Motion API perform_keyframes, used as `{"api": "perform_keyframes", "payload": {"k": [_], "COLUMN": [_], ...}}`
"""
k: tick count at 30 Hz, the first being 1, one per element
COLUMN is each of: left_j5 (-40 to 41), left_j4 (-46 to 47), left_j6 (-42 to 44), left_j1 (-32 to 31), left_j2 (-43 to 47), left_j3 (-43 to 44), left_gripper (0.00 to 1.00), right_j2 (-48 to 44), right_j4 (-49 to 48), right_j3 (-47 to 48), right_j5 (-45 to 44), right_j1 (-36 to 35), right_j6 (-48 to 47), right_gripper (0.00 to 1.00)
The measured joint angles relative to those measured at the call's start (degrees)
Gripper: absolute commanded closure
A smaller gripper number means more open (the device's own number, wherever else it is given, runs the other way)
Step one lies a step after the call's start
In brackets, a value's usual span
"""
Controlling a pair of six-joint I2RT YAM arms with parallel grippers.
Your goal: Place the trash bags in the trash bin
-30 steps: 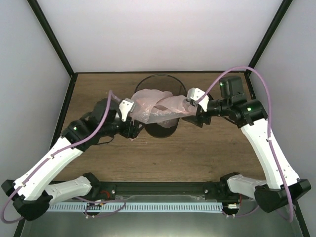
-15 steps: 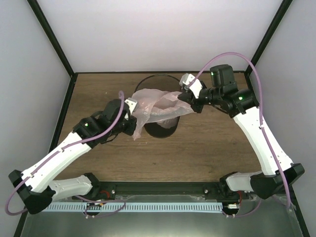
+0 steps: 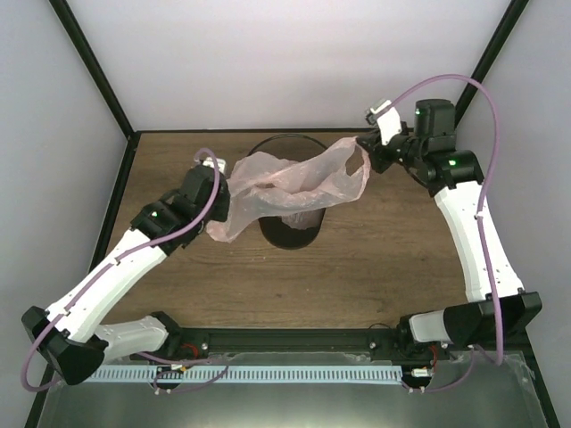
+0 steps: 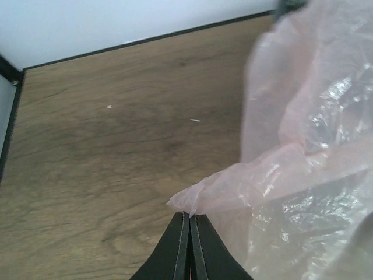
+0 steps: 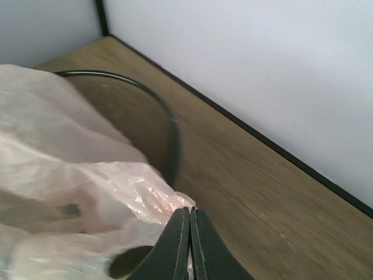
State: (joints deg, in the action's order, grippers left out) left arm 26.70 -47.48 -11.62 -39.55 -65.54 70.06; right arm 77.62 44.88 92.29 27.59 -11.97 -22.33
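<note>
Left gripper (image 4: 189, 218) and right gripper (image 5: 190, 211) each pinch the pink bag (image 3: 268, 183) over the bin (image 3: 290, 234); wood-grain table (image 3: 384, 259) (white walls (image 3: 285, 62) around).

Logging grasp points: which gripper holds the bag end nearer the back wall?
The right gripper, jaws shut on the trash bag right of the trash bin; the left gripper pinches its nearer end.
</note>
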Motion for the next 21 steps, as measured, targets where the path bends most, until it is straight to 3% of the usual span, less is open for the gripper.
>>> {"api": "perform_keyframes", "payload": {"k": [5, 8, 9, 10, 12, 14, 17, 21], "left_j5": [-1.88, -6.10, -7.13, -8.20, -9.64, -10.67, -11.98, -15.72], "left_j4": [2.91, 5.05, 5.07, 5.01, 4.85, 4.63, 4.11, 4.11], "left_j6": [0.11, 0.09, 0.11, 0.09, 0.13, -0.02, -0.13, 0.00], "left_j1": [6.64, 7.32, 7.37, 7.56, 7.87, 8.07, 8.07, 8.07], "left_j2": [-0.63, -0.63, -0.57, -0.44, 0.37, 2.56, 7.17, 13.64], "left_j3": [-1.40, -3.32, -3.69, -3.96, -4.13, -4.11, -3.72, -3.17], "left_gripper": [0.96, 0.96, 0.96, 0.91, 0.61, 0.42, 0.33, 0.28], "right_j2": [1.07, 2.08, 2.12, 1.95, 1.11, -0.28, -4.72, -8.81], "right_j4": [-3.82, -4.09, -4.15, -4.00, -2.84, -1.31, 1.55, 2.32], "right_j3": [-2.93, -5.70, -6.88, -7.91, -9.01, -8.96, -6.97, -4.83], "right_j5": [-0.39, 1.25, 2.03, 2.89, 4.90, 7.30, 10.45, 11.06], "right_j1": [8.76, 10.93, 11.19, 11.39, 11.67, 11.85, 11.82, 11.76], "right_j6": [3.21, 3.56, 3.48, 3.23, 2.19, -0.20, -5.03, -10.05], "right_gripper": [0.99, 0.99, 0.95, 0.84, 0.58, 0.41, 0.29, 0.26]}}
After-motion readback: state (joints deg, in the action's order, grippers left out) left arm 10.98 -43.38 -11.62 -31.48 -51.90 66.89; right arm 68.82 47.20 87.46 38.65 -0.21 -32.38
